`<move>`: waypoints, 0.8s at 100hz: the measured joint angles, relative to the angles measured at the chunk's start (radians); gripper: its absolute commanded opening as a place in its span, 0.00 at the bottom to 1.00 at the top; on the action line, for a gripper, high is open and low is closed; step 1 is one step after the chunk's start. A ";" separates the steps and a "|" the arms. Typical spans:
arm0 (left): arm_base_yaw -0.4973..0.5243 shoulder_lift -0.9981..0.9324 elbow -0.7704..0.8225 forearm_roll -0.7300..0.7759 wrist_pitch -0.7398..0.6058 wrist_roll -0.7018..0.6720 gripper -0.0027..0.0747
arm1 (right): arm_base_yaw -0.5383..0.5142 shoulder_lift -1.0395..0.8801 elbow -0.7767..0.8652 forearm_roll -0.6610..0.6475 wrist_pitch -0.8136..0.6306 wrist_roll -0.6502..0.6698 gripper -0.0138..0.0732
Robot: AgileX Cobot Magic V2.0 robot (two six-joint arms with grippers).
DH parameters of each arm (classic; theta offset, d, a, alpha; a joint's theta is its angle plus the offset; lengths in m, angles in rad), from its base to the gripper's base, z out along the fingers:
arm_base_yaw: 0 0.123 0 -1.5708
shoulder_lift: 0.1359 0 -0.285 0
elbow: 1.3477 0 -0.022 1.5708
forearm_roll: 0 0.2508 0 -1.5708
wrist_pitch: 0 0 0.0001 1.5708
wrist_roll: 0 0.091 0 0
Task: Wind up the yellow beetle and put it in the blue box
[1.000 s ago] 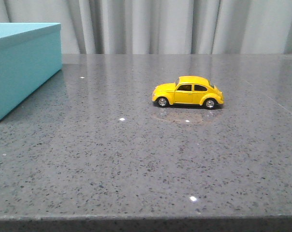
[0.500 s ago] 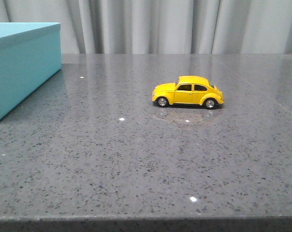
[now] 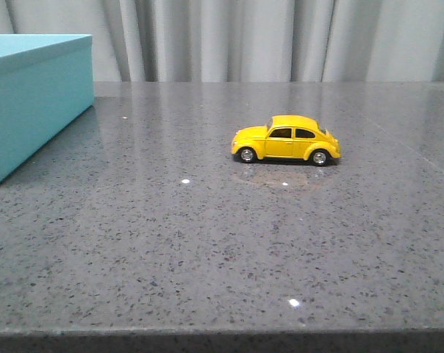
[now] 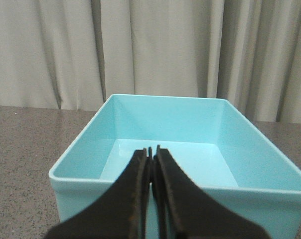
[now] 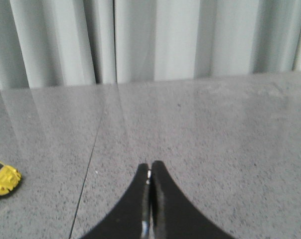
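Note:
The yellow beetle [image 3: 286,140] stands on its wheels on the grey speckled table, right of centre in the front view, side-on with its nose to the left. Its rear end [image 5: 3,178] shows at the edge of the right wrist view. The blue box [image 3: 32,95] sits at the far left, open-topped and empty inside [image 4: 190,124]. My left gripper [image 4: 152,149] is shut with nothing in it, just before the box's near wall. My right gripper [image 5: 150,166] is shut and empty over bare table, apart from the car. Neither arm shows in the front view.
Grey curtains [image 3: 266,40] hang behind the table's far edge. The table's front edge [image 3: 222,332] runs along the bottom of the front view. A thin seam line [image 5: 88,169] crosses the tabletop between the right gripper and the car.

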State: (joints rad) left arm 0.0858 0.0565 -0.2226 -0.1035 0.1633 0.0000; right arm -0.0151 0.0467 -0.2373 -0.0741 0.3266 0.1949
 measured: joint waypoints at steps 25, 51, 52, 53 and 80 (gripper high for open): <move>0.000 0.115 -0.137 -0.002 0.118 0.000 0.01 | 0.000 0.155 -0.145 0.002 0.186 0.000 0.08; 0.000 0.155 -0.167 -0.007 0.170 0.000 0.01 | 0.000 0.199 -0.173 0.008 0.244 0.000 0.08; 0.000 0.155 -0.167 -0.007 0.173 0.000 0.01 | 0.000 0.199 -0.173 0.011 0.244 0.000 0.08; 0.000 0.155 -0.167 -0.007 0.173 0.000 0.01 | 0.000 0.199 -0.173 0.014 0.247 0.000 0.08; 0.000 0.155 -0.167 -0.007 0.164 0.000 0.01 | 0.037 0.261 -0.237 0.054 0.310 0.000 0.08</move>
State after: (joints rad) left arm 0.0858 0.2110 -0.3892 -0.1101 0.3276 0.0000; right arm 0.0219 0.3078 -0.4748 -0.0197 0.6362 0.1949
